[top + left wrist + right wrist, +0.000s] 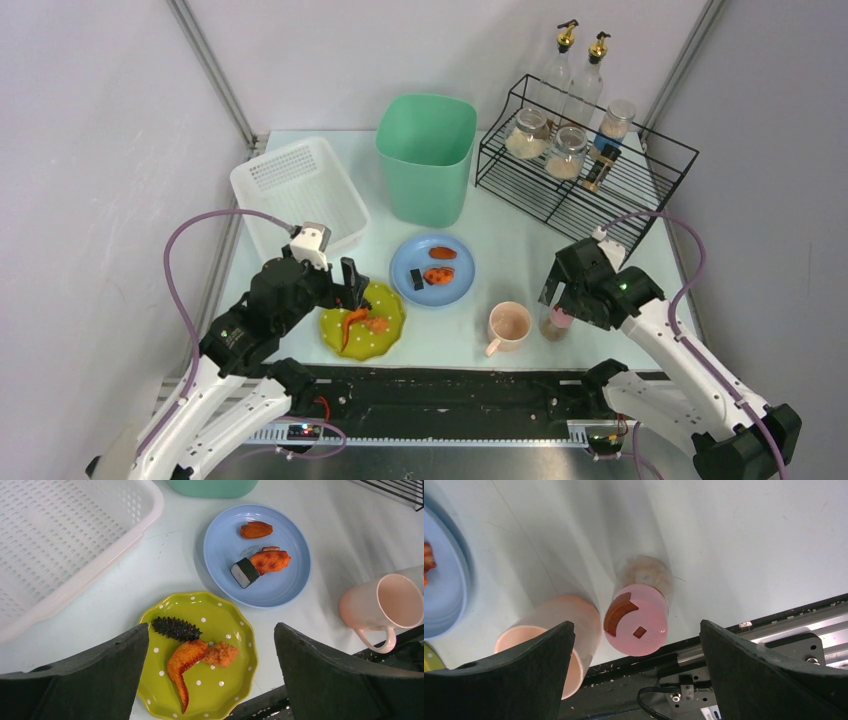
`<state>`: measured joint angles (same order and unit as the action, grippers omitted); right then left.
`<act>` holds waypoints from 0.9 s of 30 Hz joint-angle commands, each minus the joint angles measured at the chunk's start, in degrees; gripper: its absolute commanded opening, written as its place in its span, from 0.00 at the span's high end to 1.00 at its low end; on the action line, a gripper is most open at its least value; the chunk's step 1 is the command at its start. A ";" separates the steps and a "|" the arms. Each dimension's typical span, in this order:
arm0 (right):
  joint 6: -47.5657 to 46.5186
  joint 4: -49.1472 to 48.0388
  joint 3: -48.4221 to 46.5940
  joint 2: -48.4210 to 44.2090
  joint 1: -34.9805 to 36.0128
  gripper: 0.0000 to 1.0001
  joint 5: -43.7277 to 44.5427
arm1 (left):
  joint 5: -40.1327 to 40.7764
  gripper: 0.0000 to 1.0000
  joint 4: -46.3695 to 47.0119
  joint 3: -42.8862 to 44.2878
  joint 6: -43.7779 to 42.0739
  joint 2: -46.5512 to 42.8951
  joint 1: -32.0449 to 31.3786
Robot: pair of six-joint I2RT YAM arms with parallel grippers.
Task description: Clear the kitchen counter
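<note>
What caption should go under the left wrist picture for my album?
Open left gripper over a green plate of food, beside a blue plate, pink mug and white basket.

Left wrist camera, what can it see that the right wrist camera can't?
Only the left wrist view shows the white basket and the food on the green dotted plate, like the chicken wing. Only the right wrist view looks down on the pink-lidded jar. Both show the pink mug, the blue plate and the kitchen counter.
</note>
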<state>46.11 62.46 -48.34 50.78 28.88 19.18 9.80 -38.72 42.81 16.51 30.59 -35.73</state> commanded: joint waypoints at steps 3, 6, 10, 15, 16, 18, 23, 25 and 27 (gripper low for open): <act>2.74 -0.72 2.76 -2.20 0.64 0.02 -0.29 | -0.33 0.02 0.71 -0.31 0.24 0.13 -0.48; 2.61 -1.32 3.35 -2.45 0.92 0.10 -1.28 | -0.35 0.02 0.72 -0.30 0.27 0.17 -0.46; 1.76 -3.31 4.83 -2.99 1.16 0.25 -2.93 | -0.38 0.02 0.70 -0.26 0.27 0.07 -0.49; 0.79 -4.96 5.20 -2.40 1.30 0.52 -5.81 | -0.31 0.02 0.69 -0.26 0.26 0.00 -0.54; 0.82 -5.01 5.27 -2.38 1.40 0.54 -5.64 | -0.31 0.02 0.69 -0.31 0.27 0.00 -0.51; 0.85 -5.06 5.28 -2.36 1.37 0.60 -5.48 | -0.38 0.02 0.74 -0.27 0.23 -0.07 -0.57; 0.01 -6.40 5.11 -2.63 1.41 0.83 -6.42 | -0.41 0.02 0.73 -0.28 0.22 -0.25 -0.50; -0.02 -6.57 4.50 -2.88 1.43 0.85 -6.44 | -0.48 0.02 0.67 -0.27 0.30 -0.24 -0.64; -0.27 -6.07 2.92 -2.99 1.36 0.86 -5.61 | -0.44 0.02 0.66 -0.30 0.29 -0.26 -0.64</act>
<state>46.46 57.69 -43.07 48.58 29.95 13.19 9.82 -38.72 42.81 16.53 30.61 -35.88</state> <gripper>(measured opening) 0.509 0.985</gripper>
